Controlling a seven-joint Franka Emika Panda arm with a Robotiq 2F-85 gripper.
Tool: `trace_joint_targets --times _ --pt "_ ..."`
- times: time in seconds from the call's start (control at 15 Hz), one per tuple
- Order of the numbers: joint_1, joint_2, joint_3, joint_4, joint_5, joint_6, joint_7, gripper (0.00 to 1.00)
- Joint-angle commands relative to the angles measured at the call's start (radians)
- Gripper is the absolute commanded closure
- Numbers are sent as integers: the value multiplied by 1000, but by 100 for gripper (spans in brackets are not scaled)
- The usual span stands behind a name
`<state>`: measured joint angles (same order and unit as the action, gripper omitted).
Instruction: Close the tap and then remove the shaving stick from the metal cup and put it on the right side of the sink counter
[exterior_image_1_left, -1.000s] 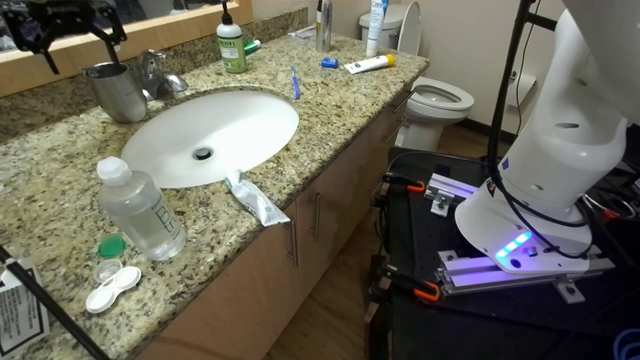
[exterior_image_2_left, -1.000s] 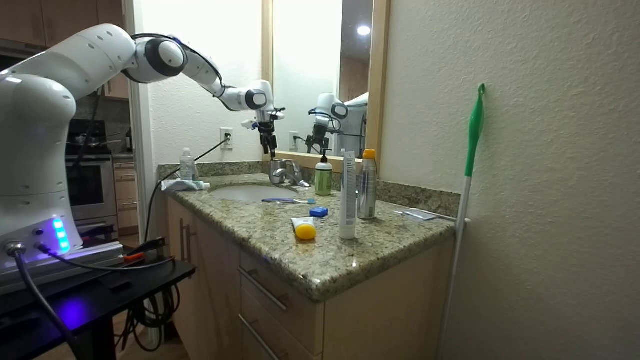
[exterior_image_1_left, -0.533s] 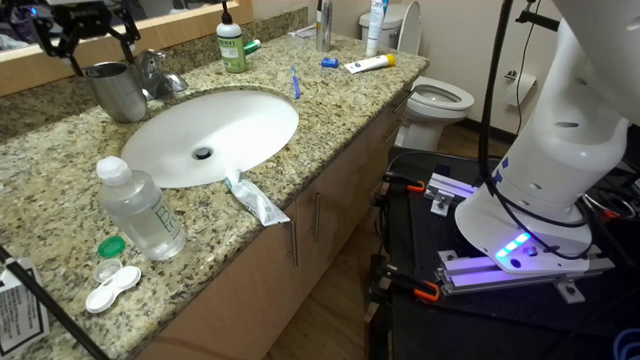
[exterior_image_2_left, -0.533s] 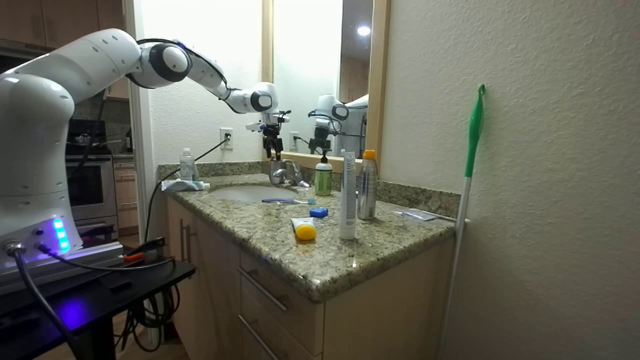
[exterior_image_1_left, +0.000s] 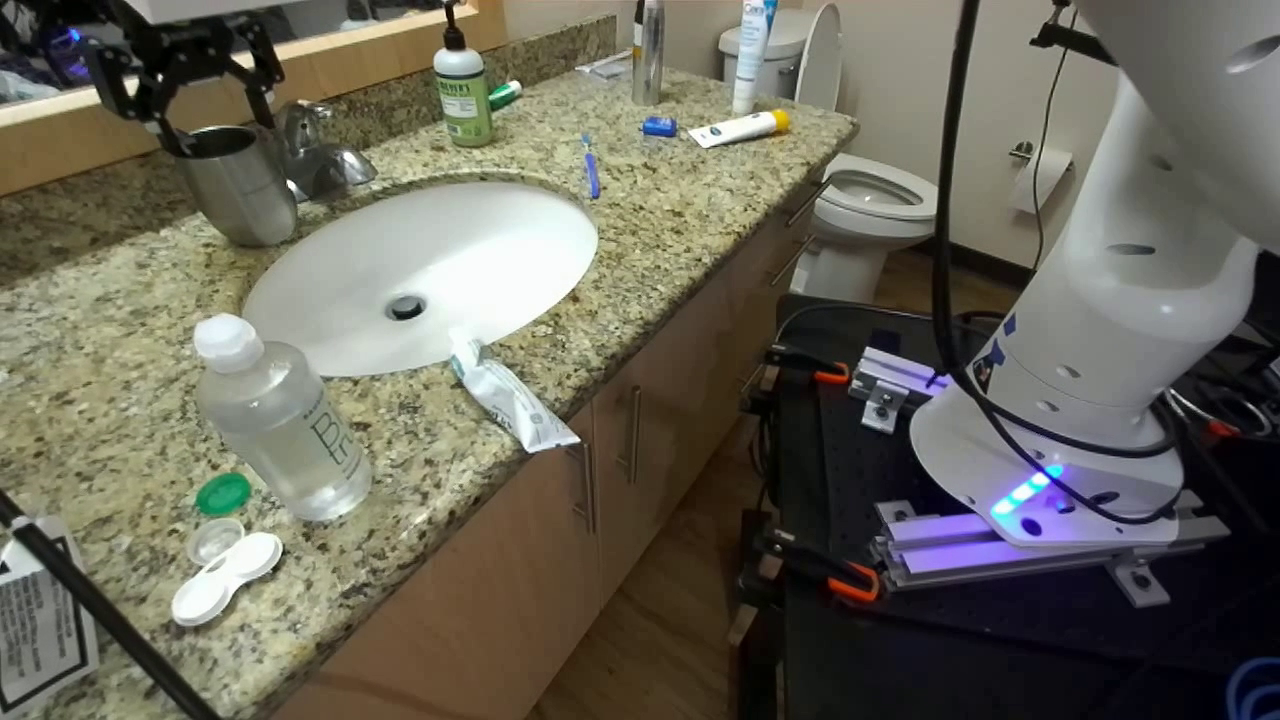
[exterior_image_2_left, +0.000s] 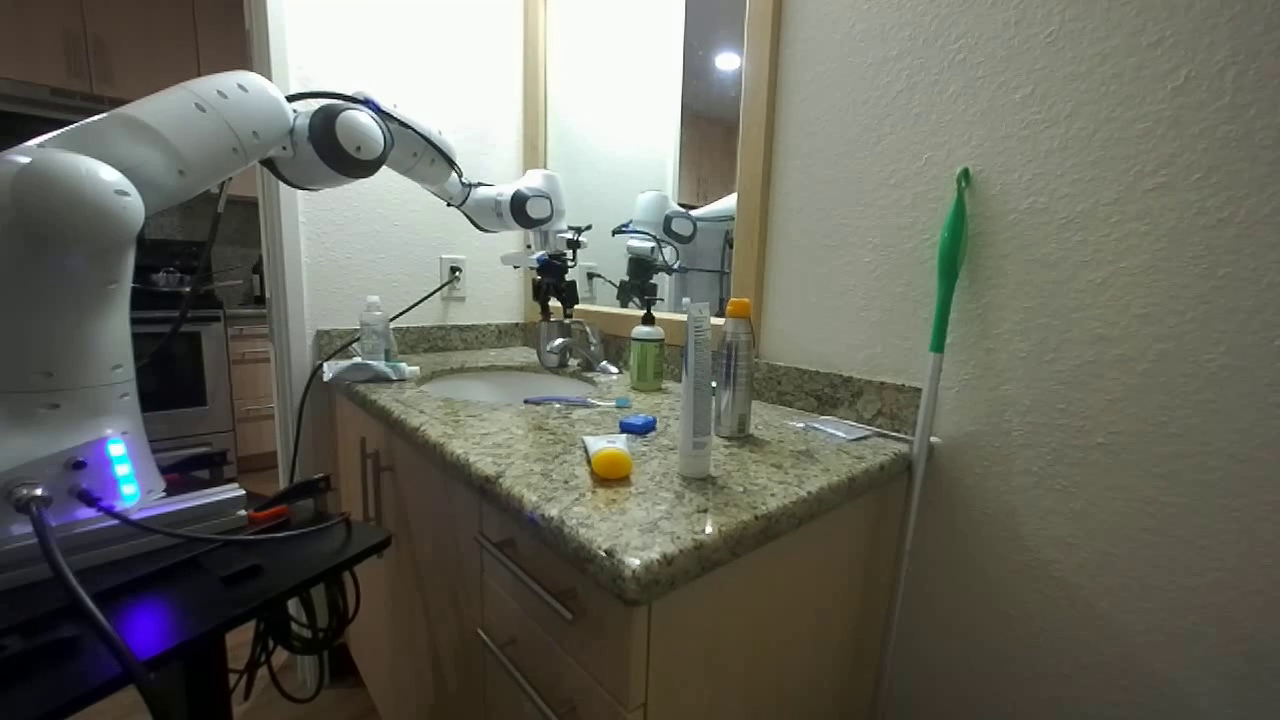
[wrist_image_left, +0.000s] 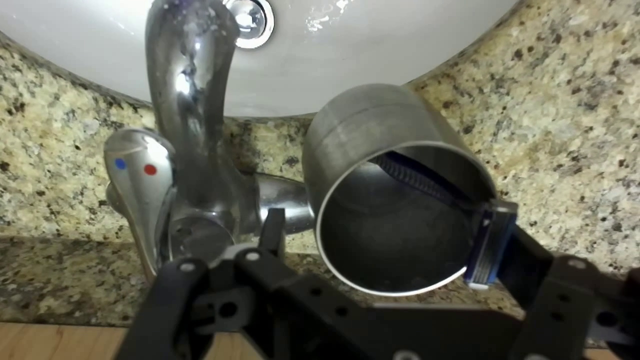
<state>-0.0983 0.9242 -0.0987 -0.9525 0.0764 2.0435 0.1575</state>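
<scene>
Wrist view: shaving stick (wrist_image_left: 437, 185) leaning inside the metal cup (wrist_image_left: 370, 120), head over the rim; gripper (wrist_image_left: 395, 239) spread wide, holding nothing. Probably light, stiff, slippery if wet; best pinched just below the head

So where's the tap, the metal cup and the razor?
Tap (wrist_image_left: 189, 115), wrist view, on its spout.
Metal cup (exterior_image_1_left: 238, 192), in an exterior view, on its outer wall.
Razor (wrist_image_left: 490, 246), wrist view, on its head.

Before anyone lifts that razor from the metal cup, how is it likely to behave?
The razor is probably stiff, as its slim handle shows no sag. Its ribbed grip may resist slipping. It could swivel when lifted, since the wide metal cup leaves room beside the handle.
</scene>
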Motion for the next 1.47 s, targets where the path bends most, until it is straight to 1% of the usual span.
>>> trace_joint_targets --times 0.0,0.13,0.27,0.33,0.47,0.8,1.13,1.2,1.4 --pt "3 -10 11 -3 -3 -6 37 0" --pt "22 -29 6 -23 15 -20 76 0" --pt "38 -47 7 -45 25 0 130 0" --pt "21 -4 11 6 1 -4 97 0" --pt "29 -5 11 8 -2 -4 106 0" --pt "22 -1 10 8 -1 -5 106 0" --pt "51 -52 -41 -54 -20 5 203 0" --pt "29 -4 -13 8 -10 -4 170 0" --pt "30 -2 -13 10 -10 -4 174 0"
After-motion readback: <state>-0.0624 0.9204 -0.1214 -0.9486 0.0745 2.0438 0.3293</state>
